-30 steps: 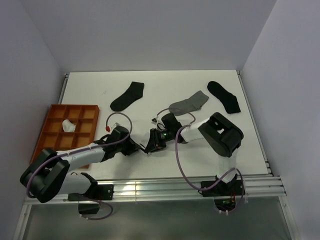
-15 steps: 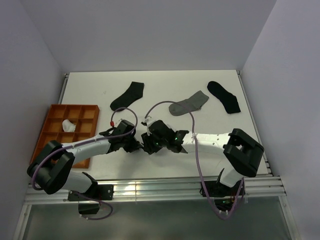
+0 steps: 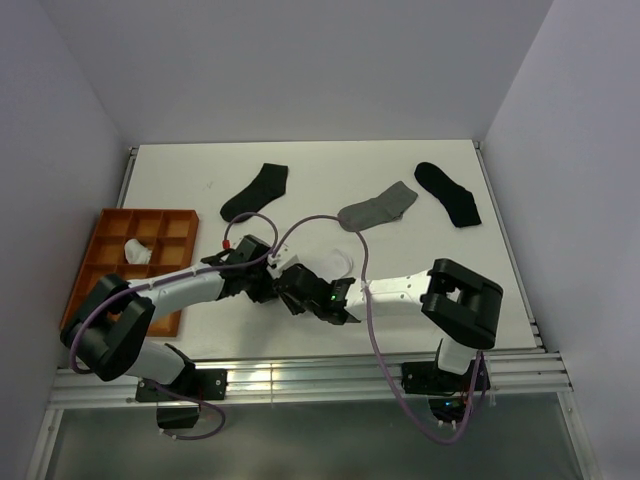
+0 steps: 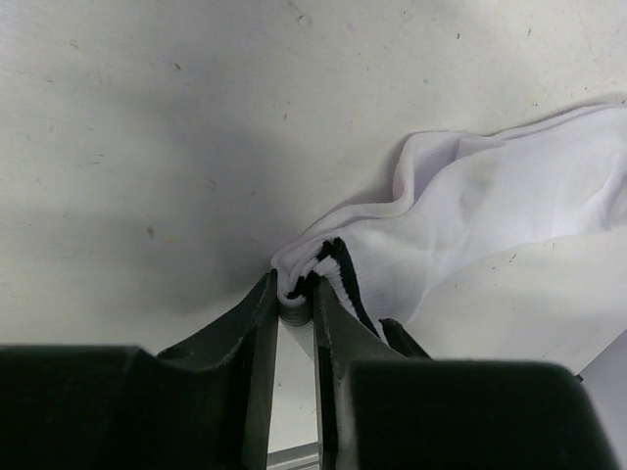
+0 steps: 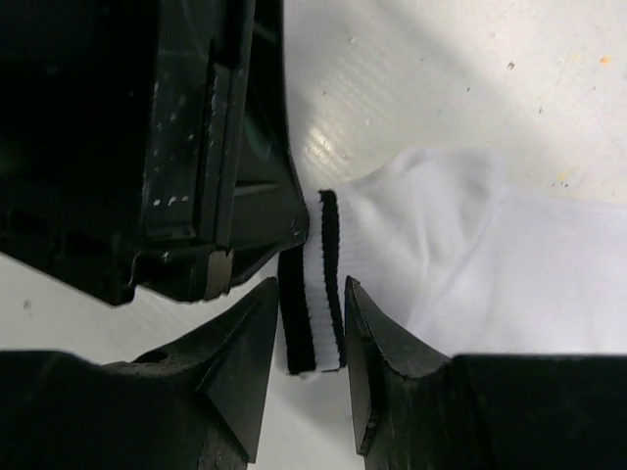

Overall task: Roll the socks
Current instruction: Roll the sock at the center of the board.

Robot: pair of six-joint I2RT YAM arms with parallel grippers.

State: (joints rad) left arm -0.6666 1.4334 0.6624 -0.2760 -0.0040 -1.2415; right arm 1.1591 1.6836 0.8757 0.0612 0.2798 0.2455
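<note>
The left end effector (image 4: 294, 286) is clenched on the black-striped cuff of the white sock (image 4: 470, 196), a pinch that only its own wrist view shows. The right wrist view shows the right end effector (image 5: 311, 289) straddling that same cuff, which fills the gap between its fingers; whether it squeezes I cannot tell. From above, both arms hide the cuff, and the sock's foot lies flat mid-counter (image 3: 400, 170). That view alone allows a count: a black sock (image 3: 255, 192), a second black sock (image 3: 448, 193), one grey sock (image 3: 378, 207), and one white bundle (image 3: 135, 251) in the orange tray (image 3: 105, 225).
</note>
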